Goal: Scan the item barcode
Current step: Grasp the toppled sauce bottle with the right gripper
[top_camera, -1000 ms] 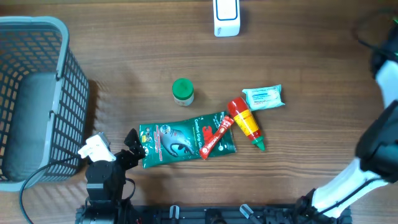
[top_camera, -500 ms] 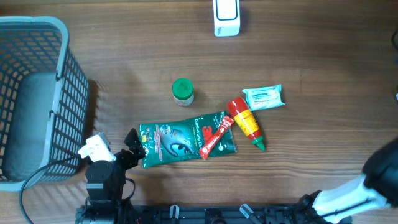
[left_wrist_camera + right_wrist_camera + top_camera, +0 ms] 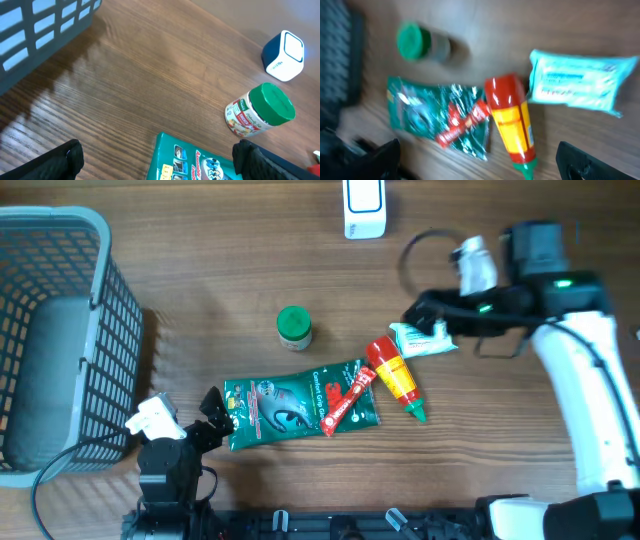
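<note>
- Right tool (image 3: 420, 318) is out over the middle of the bench (image 3: 200, 270), jaws spread wide and nothing between them.
- It hangs over the top-left corner of the wipes pack (image 3: 428, 339). Whether it touches the pack, the overhead view can't settle.
- That pale blue-green pack lies flat, just beside the red sauce bottle (image 3: 397, 379), whose green tip points away from it.
- My read is that the red sauce bottle is the item being lined up, and this is the reach, with the grasp not yet made.
- The barcode scanner (image 3: 364, 207) sits at the far edge of the bench, well apart from the pack with bare wood between.
- Left tool (image 3: 216, 412) is parked at the near edge with its jaws apart and empty, right at the end of the green pouch (image 3: 290, 408).
- A red sachet (image 3: 346, 401) lies across that pouch, the green-lidded jar (image 3: 293, 326) stands behind it, and the basket (image 3: 100, 290) waits on the far left.
- Next call: drop squarely over the bottle, close across its narrow width and lift clear of the pack.
- Then carry it to the scanner, barcode side turned to the window. No barcode shows on the bottle's upper face.
</note>
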Action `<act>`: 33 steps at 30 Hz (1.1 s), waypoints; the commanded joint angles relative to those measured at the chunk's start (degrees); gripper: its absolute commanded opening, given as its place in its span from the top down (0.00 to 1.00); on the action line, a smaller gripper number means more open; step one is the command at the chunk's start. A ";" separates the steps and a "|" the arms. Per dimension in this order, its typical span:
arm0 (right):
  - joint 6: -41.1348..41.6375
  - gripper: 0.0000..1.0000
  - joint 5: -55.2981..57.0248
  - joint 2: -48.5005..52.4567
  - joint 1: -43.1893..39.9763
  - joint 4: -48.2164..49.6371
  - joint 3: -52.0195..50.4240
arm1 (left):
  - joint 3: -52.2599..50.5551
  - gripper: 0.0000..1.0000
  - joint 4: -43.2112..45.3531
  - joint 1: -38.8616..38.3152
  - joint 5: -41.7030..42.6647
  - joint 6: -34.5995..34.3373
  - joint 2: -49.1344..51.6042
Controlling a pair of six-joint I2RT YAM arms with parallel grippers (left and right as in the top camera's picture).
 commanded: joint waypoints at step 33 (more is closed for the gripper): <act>0.39 0.69 -13.57 14.93 14.16 -0.94 1.55 | 0.00 0.00 -0.17 0.35 0.50 -0.33 -0.26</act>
